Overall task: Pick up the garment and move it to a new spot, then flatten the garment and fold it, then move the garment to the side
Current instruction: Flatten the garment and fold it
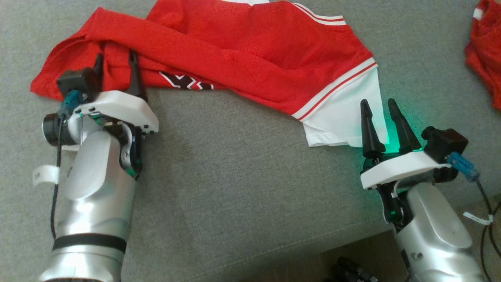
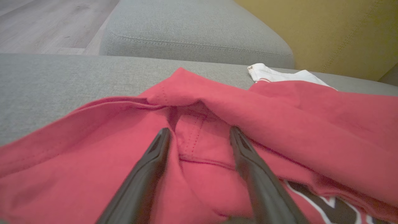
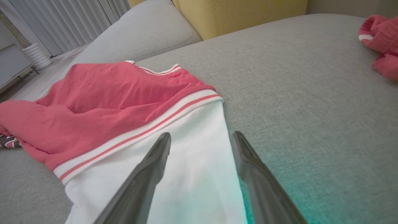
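Observation:
The garment (image 1: 242,55) is a red jersey with white sleeves and red-and-white striped trim, lying crumpled across a grey sofa seat (image 1: 235,168). My left gripper (image 1: 115,60) stands open over its bunched left end, the fingers astride a red fold (image 2: 192,137). In the left wrist view a dark printed logo (image 2: 332,208) shows at the lower right. My right gripper (image 1: 377,105) is open over the white sleeve (image 1: 344,117), near the sleeve's right edge (image 3: 199,174). Neither gripper holds cloth.
A second red cloth (image 1: 485,51) lies at the far right of the seat, apart from the jersey (image 3: 379,43). A yellow backrest (image 3: 236,15) and a grey armrest cushion (image 2: 199,34) bound the seat. The seat's front edge (image 1: 313,235) runs below the right arm.

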Motion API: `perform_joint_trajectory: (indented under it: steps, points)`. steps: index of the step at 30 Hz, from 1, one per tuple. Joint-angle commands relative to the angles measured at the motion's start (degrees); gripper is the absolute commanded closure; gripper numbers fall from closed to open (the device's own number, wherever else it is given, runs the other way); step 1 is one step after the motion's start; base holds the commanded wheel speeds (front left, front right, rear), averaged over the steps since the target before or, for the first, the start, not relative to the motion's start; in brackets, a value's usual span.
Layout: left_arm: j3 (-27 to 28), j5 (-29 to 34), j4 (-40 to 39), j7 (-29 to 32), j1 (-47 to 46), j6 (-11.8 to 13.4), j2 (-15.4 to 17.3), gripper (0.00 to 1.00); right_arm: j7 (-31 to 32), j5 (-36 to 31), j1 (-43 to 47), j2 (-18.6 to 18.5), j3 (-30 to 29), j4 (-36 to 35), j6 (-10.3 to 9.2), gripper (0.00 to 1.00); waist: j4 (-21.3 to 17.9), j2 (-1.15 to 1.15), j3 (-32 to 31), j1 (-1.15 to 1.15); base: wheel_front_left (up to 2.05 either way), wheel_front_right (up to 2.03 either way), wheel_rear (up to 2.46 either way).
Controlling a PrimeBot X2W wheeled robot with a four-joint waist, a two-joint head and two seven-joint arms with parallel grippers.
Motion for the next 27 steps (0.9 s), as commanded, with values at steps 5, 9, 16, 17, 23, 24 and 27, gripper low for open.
perform_joint_trajectory:
  steps: [5,9,16,17,23,24,27]
  points:
    - [1.04,1.84,-0.14,-0.29,-1.73,-0.18,1.08,0.00,-0.37,0.32,-0.76,0.23,0.61,-1.42,0.37,0.00,-0.28,0.00,0.26,0.00,0.00,0.00,0.00]
    - [-0.75,1.06,-3.04,-0.29,-0.96,-0.86,1.08,0.00,-0.37,0.31,-0.72,0.47,0.45,-1.27,0.37,0.00,-0.06,0.00,-0.06,0.00,0.00,0.00,0.00]
    - [-0.84,-0.58,0.32,-0.29,0.00,1.02,1.07,0.00,-0.37,0.41,-0.74,0.83,1.04,-1.00,0.37,0.00,-0.21,0.00,-0.61,0.00,0.00,0.00,0.00]
    - [-0.84,-0.58,0.32,-0.29,0.00,1.02,1.07,0.00,-0.37,0.41,-0.74,0.83,1.04,-1.00,0.37,0.00,-0.21,0.00,-0.61,0.00,0.00,0.00,0.00]
    - [1.01,-0.65,2.40,-0.29,-0.38,1.36,1.07,0.00,-0.37,0.44,-0.55,0.59,0.75,-0.90,0.37,0.00,-0.30,0.00,-0.74,0.00,0.00,0.00,0.00]
    - [1.02,-0.49,2.84,-0.29,-0.56,1.16,1.07,0.00,-0.37,0.40,-0.53,0.60,0.76,-0.82,0.37,0.00,-0.34,0.00,-0.79,0.00,0.00,0.00,0.00]
    - [0.89,0.22,3.71,-0.29,-1.17,0.60,1.07,0.76,-0.37,0.36,-0.60,0.65,0.83,-0.73,0.37,0.00,-0.46,0.00,-0.95,0.00,0.00,0.00,0.00]
